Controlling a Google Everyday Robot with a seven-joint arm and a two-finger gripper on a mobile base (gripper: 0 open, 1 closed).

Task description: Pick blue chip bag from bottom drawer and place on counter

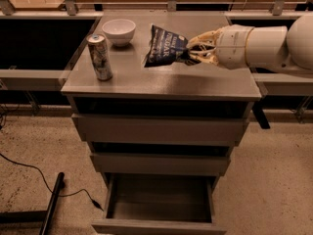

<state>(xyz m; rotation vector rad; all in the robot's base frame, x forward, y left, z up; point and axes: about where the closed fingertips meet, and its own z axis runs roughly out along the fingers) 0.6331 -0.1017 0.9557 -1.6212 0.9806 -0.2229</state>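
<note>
The blue chip bag [165, 47] is a crinkled dark navy bag with white lettering. It hangs above the middle of the counter [161, 77]. My gripper [191, 53] reaches in from the right on a white arm and is shut on the bag's right end. The bag's lower left edge is close to the counter top; I cannot tell whether it touches. The bottom drawer [159, 204] stands pulled open below, and its inside shows nothing.
A silver can [100, 57] stands upright on the counter's left side. A white bowl [119, 32] sits at the back left. Two upper drawers [159, 131] are shut. A black cable and bar [51, 204] lie on the floor at the left.
</note>
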